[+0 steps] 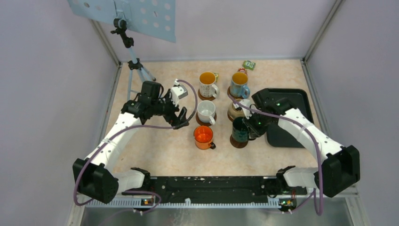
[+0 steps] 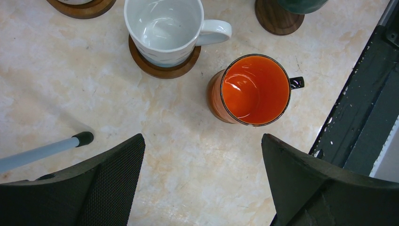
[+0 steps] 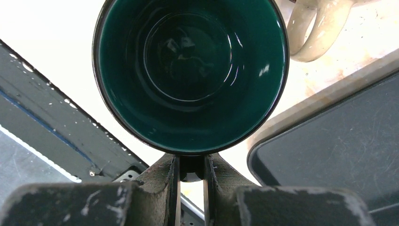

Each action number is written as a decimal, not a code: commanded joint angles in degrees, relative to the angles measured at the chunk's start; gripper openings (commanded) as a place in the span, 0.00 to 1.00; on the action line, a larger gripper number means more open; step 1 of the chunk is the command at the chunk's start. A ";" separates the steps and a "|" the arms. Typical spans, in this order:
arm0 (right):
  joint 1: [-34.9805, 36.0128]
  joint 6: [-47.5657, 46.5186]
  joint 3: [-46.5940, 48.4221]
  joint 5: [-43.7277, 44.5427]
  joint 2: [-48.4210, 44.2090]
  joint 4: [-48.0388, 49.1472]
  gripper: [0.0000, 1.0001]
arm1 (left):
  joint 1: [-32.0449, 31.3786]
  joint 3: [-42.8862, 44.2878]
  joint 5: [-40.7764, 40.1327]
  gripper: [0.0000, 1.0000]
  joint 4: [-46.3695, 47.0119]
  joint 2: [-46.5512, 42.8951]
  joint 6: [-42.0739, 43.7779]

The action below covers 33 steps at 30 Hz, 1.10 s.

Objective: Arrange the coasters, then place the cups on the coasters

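Observation:
Six cups stand in two columns: white patterned (image 1: 207, 84), light blue (image 1: 239, 84), plain white (image 1: 206, 112), beige (image 1: 234, 112), orange (image 1: 203, 137), dark green (image 1: 240, 131). Brown coasters show under five of them, for instance under the white cup (image 2: 162, 70) and the green cup (image 1: 239, 143). No coaster shows under the orange cup (image 2: 251, 89). My right gripper (image 3: 190, 165) is shut on the handle of the dark green cup (image 3: 190, 75), which stands on its coaster (image 2: 277, 19). My left gripper (image 2: 202, 141) hangs open over bare table, left of the orange cup.
A black tray (image 1: 291, 136) lies right of the cups, close beside my right arm. A tripod stand (image 1: 134, 61) rises at the back left; one leg (image 2: 47, 150) reaches near my left fingers. Small coloured packets (image 1: 249, 65) lie by the back wall.

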 commanded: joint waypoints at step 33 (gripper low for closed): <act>1.80 -6.34 -0.54 0.30 7.83 1.78 0.35 | 0.06 2.00 0.55 0.99 1.85 0.40 0.57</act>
